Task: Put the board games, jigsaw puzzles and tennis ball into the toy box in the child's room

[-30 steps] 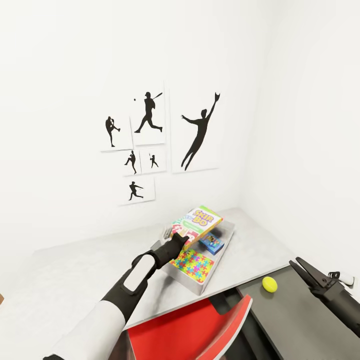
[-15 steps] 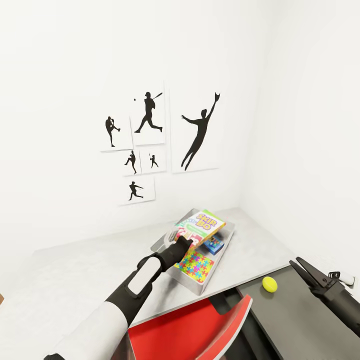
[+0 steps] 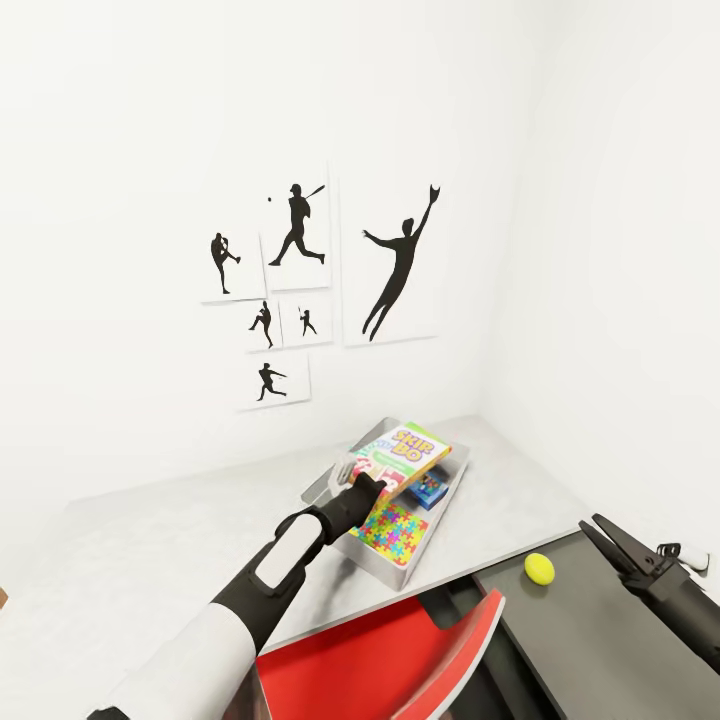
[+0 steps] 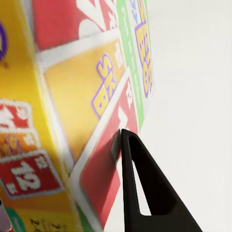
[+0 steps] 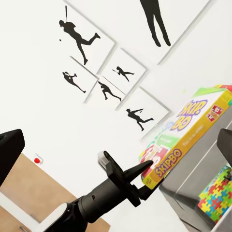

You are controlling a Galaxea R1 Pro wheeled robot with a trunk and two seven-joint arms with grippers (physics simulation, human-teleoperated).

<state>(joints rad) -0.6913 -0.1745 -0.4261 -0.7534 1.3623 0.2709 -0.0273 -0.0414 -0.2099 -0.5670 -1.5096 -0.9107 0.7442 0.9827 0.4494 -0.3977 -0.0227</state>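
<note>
Two plain white walls (image 3: 120, 150) meet in a corner at the right, evenly and softly lit with hardly a shadow. On the left-hand wall hangs a cluster of white posters (image 3: 300, 290) bearing black baseball-player silhouettes: a batter, a pitcher, three small figures and one tall leaping catcher on the largest sheet. Below them runs a pale grey-white desk top (image 3: 150, 550) pushed into the corner, stepping down to a dark grey section (image 3: 600, 650); a patch of wood-plank floor (image 5: 29, 188) appears in the right wrist view.

We have lowered the SKIP-BO box (image 3: 405, 454) with our left tool (image 3: 352, 472) slightly and to the right over the toy box (image 3: 392, 559), its tilt little changed.
</note>
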